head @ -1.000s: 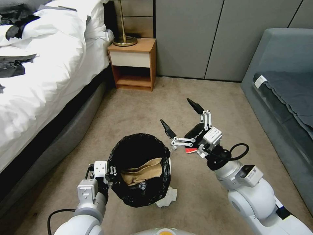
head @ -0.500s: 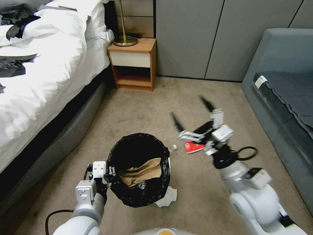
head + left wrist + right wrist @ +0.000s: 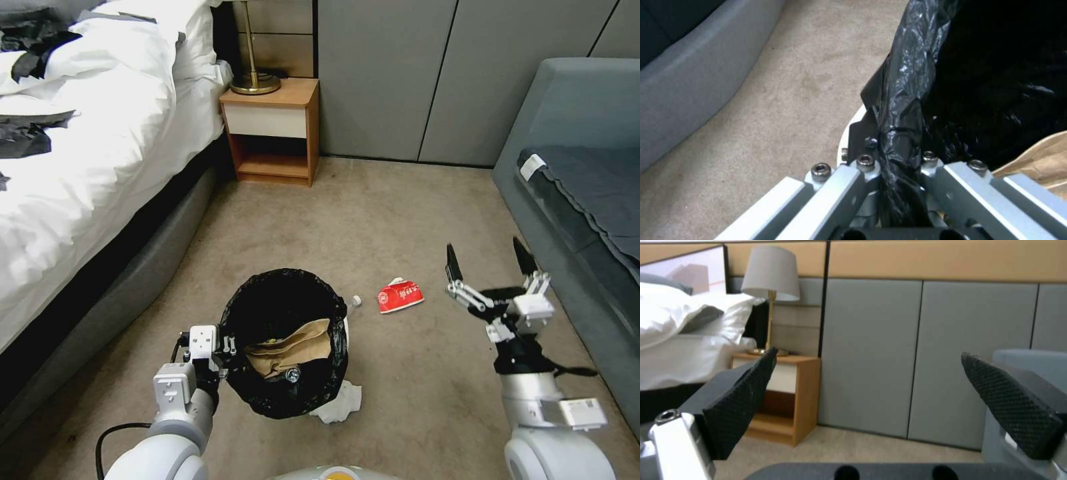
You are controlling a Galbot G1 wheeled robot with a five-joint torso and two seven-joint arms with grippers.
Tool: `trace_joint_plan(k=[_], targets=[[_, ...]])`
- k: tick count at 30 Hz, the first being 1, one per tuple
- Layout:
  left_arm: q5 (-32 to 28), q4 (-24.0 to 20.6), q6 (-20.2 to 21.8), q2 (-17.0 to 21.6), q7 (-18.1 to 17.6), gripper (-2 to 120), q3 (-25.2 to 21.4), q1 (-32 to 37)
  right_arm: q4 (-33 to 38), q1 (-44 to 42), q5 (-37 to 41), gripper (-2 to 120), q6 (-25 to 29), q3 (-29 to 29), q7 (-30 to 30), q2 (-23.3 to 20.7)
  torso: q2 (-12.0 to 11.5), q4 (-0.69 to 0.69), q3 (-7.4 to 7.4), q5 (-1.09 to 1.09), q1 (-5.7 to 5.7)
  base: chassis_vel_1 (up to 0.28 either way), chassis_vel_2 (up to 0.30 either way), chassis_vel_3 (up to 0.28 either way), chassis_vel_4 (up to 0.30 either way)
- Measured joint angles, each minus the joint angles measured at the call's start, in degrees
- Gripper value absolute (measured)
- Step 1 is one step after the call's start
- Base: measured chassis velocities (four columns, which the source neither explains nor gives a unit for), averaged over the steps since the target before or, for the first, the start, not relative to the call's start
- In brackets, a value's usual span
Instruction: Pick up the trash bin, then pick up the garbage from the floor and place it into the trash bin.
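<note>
Head view: left gripper (image 3: 227,348) clamps one trash bin (image 3: 285,400); right gripper (image 3: 489,259) gapes wide near one red packet (image 3: 399,295), one tissue (image 3: 342,404).

Beige, faintly mottled carpet (image 3: 347,213). Glossy, crinkled black liner (image 3: 283,300) over a white bin (image 3: 852,124). Brown paper bag (image 3: 293,343) inside. Red packet (image 3: 399,295) with white markings. White crumpled tissue (image 3: 340,403). Silver-grey left end effector (image 3: 898,186); black, diamond-textured pads (image 3: 744,400) on the right end effector (image 3: 490,263). White bedding (image 3: 87,153), orange-brown nightstand (image 3: 270,130) with a cream drawer front, brass lamp (image 3: 253,47), grey wall panels (image 3: 400,73), blue-grey sofa (image 3: 580,167).
</note>
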Motion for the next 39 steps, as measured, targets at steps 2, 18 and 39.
trace_joint_plan(k=[2,18,39], targets=[[-0.2,-0.1,0.0,0.1,0.0,0,0.0,0.0,-0.4,0.0,-0.2,100,0.1,-0.3,-0.1,0.1,0.0,0.0,0.0,0.0,0.0,0.0,0.0,0.0,0.0],[-0.6,-0.8,0.1,0.2,-0.1,0,-0.4,0.5,-2.9,1.4,-1.7,100,-0.1,-3.1,-0.5,0.1,0.0,0.0,0.0,0.0,0.0,0.015,0.011,0.012,0.011],[-0.7,-1.0,-0.2,0.0,-0.1,0,-0.6,0.6,-3.4,1.7,-1.6,100,-0.5,-2.8,-3.2,-1.5,0.0,0.01,0.0,0.0,0.0,0.106,0.095,0.095,0.1]])
